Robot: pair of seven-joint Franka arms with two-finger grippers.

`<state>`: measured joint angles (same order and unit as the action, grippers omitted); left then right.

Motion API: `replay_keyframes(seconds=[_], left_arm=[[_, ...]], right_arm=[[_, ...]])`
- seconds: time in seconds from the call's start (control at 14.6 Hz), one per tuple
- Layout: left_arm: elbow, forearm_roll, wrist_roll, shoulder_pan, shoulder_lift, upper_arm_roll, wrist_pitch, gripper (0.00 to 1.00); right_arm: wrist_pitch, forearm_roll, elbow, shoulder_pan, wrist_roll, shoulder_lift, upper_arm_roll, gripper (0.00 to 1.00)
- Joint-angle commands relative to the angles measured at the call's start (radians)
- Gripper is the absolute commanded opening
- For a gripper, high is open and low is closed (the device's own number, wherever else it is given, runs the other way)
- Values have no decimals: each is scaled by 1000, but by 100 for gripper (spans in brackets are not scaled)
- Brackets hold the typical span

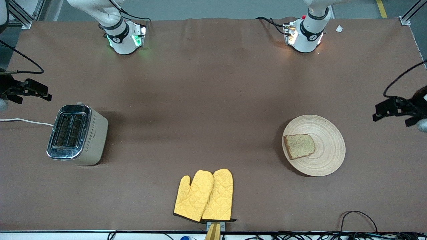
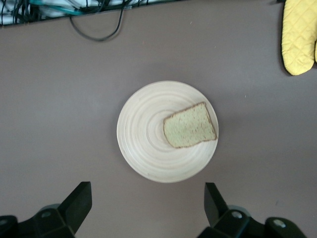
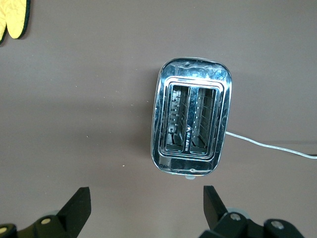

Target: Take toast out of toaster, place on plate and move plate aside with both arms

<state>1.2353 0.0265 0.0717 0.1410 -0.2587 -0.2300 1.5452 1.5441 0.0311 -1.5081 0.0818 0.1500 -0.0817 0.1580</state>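
The toast [image 1: 299,146] [image 2: 189,125] lies flat on the round pale wooden plate [image 1: 325,146] [image 2: 143,134], on the part of it toward the right arm's end of the table. My left gripper [image 1: 378,113] [image 2: 147,191] hangs open and empty over the bare cloth at the left arm's end, a short way off the plate's rim. Above the cloth at the right arm's end my right gripper [image 1: 43,93] [image 3: 146,194] is also open and empty, close to the toaster [image 1: 77,134] [image 3: 192,124].
The chrome toaster shows two slots with no bread in them; its white cord [image 1: 23,120] runs off the table's edge. Two yellow quilted oven mitts [image 1: 204,196] [image 2: 298,34] lie by the edge nearest the front camera. Brown cloth covers the table [image 1: 213,100].
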Motion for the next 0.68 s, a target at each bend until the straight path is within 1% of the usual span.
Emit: replay_keyframes(seconds=[0.0,0.07,0.14,0.2,0.27,0.34,0.61], left_arm=[[383,16,-58,5,264,5,169,100],[473,12,-61,-3,324,14,231,100],[528,10,-64,-12,358,17,265,100],[545,9,-73,-47,367,46,269,100],[547,10,-90,-104,368,96,268,100],[530,21,-75,-113,357,109,260,100],[457,16,-75,-118,317,112,221,100]], right_arm=[[-4,-8,-12,-20,8,19,-17,100],[-4,-8,-12,-20,8,19,-17,100],[-4,-8,-12,-19,6,19,-17,100],[-6,-8,-12,-20,6,19,-17,100],[-6,-8,-12,-20,8,19,-17,100],[-4,-8,-12,-20,8,19,-17,100],[-4,-8,-12,-20,6,19,-17,100]])
